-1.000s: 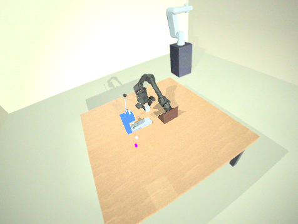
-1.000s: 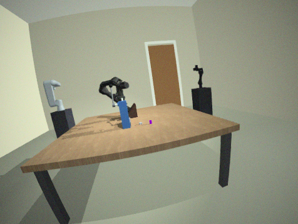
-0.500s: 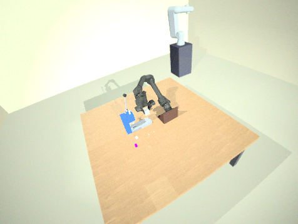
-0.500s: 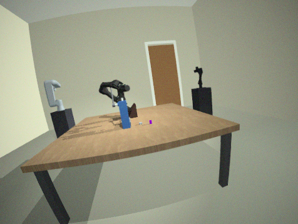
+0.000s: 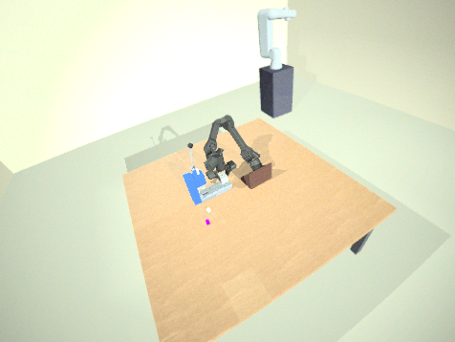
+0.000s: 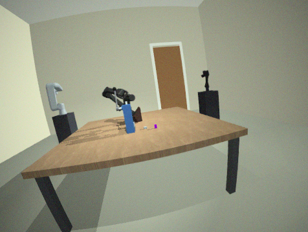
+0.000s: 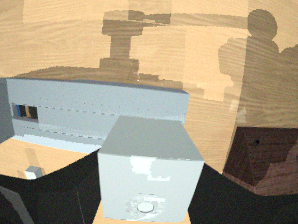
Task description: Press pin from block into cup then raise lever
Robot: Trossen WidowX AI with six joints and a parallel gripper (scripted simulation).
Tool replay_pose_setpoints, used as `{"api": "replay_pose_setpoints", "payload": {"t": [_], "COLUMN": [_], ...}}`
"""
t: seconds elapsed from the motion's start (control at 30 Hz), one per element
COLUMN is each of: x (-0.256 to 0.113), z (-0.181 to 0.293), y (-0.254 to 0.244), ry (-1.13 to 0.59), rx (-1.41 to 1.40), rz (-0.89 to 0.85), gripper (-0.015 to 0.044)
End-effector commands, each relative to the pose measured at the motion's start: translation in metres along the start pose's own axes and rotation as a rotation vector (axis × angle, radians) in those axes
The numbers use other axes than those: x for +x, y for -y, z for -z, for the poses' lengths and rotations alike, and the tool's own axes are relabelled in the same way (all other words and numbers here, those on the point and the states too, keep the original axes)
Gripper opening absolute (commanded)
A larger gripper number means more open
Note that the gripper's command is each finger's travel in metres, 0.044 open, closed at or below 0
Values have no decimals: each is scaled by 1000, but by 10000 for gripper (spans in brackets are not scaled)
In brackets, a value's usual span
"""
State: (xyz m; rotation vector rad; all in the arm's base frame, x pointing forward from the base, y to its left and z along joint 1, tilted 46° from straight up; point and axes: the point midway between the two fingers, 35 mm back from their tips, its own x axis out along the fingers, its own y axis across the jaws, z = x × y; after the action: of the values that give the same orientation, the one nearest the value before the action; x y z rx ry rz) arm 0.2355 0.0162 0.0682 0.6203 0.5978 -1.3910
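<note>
The black claw [image 5: 223,172] [image 7: 147,152] is clamped on the pale grey block with a round pin end [image 5: 223,179] [image 7: 150,185], near the right end of the light grey press bed [image 5: 217,192] [image 7: 95,107] in the wrist view. The slot sits toward ten o'clock there. Best carry the block level that way, square it, centre the pin beneath the punch, then lower gently, avoiding the blue press frame [image 5: 193,183] [image 6: 129,120].

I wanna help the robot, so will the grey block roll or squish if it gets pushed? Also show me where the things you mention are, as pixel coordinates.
The grey block [image 5: 223,178] [image 7: 150,185] probably won't roll: its sides are flat. It likely won't squish either, since its edges look straight between the end effector's fingers.
</note>
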Motion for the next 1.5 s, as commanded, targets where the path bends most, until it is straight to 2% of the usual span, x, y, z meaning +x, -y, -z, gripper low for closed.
{"api": "replay_pose_setpoints", "payload": {"t": [0.0,0.6,1.1,1.17,1.27,1.37,1.47], "x": [13,34,28,19,-13,-16,-27], "z": [-1,-1,-1,0,0,0,0], "y": [0,1,1,0,0,1,-1], "ry": [5,6,2,1,3,4,2], "rx": [-5,-4,-5,-5,-5,-5,-6], "rz": [0,0,0,0,1,1,-1], "gripper": [0,0,394,440,440,440,361]}}
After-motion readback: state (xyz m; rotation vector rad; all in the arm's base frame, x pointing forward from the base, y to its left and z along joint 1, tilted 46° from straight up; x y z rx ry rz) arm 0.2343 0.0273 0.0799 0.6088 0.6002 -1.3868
